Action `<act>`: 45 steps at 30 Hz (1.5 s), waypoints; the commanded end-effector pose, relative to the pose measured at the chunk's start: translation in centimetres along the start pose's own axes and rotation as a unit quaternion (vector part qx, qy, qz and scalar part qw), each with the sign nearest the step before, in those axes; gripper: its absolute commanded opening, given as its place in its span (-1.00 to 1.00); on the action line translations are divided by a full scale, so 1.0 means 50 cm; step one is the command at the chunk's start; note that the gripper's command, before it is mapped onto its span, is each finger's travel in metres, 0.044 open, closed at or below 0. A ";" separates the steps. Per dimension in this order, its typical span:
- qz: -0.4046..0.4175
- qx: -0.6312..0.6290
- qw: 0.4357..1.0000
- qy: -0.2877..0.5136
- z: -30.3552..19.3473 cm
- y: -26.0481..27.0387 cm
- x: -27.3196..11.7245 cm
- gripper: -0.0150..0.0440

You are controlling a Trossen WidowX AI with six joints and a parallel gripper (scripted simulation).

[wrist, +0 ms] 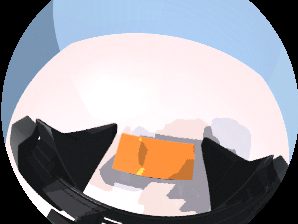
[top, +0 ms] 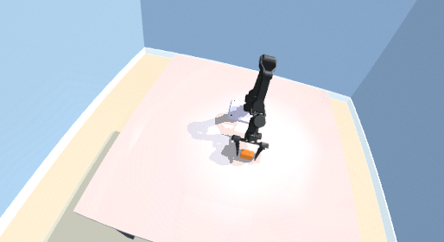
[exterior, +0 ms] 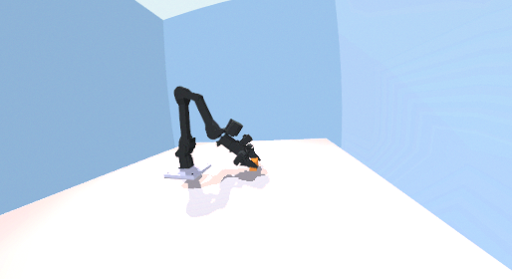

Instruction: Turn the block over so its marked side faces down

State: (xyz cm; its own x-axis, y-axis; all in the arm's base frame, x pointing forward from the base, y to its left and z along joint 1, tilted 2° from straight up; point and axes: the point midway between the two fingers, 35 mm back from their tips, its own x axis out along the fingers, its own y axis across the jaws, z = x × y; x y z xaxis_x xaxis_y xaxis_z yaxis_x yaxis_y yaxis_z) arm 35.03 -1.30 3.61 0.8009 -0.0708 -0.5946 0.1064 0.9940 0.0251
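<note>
Pale pink tabletop [top: 186,181] [exterior: 299,219] [wrist: 165,55] bears an orange block [top: 247,155] [wrist: 162,157] between the released pincer's [top: 248,157] [exterior: 257,163] [wrist: 159,134] fingers.

My end effector [top: 249,154] [exterior: 256,161] [wrist: 161,136] is black, and so is my arm [top: 261,92] [exterior: 201,110]. I see the block [top: 247,154] [exterior: 255,161] [wrist: 155,156] in orange, with darker orange patches and small yellow flecks in my wrist view. The bench [top: 190,199] [exterior: 299,224] [wrist: 140,70] is pale pink, washing to white; the walls [top: 276,30] [exterior: 249,75] [wrist: 165,20] are shades of blue.

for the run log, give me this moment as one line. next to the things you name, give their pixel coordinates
end effector [top: 250,152] [exterior: 257,164] [wrist: 161,136]: open | orange block [top: 246,155] [wrist: 154,157]: on table, between fingers, ungripped | dark marking: not visible | release: done
</note>
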 end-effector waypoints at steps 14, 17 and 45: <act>0.007 0.005 0.984 0.176 0.073 -0.002 -0.144 1.00; 0.007 0.005 0.984 0.176 0.073 -0.002 -0.144 1.00; 0.008 0.002 0.898 0.441 0.149 0.003 -0.105 1.00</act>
State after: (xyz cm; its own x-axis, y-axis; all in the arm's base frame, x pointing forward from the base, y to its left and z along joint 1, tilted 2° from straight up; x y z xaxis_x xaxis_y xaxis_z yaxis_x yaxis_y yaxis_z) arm 35.10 -1.52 13.36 0.0371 0.0318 -0.9988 0.1082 0.9935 0.0356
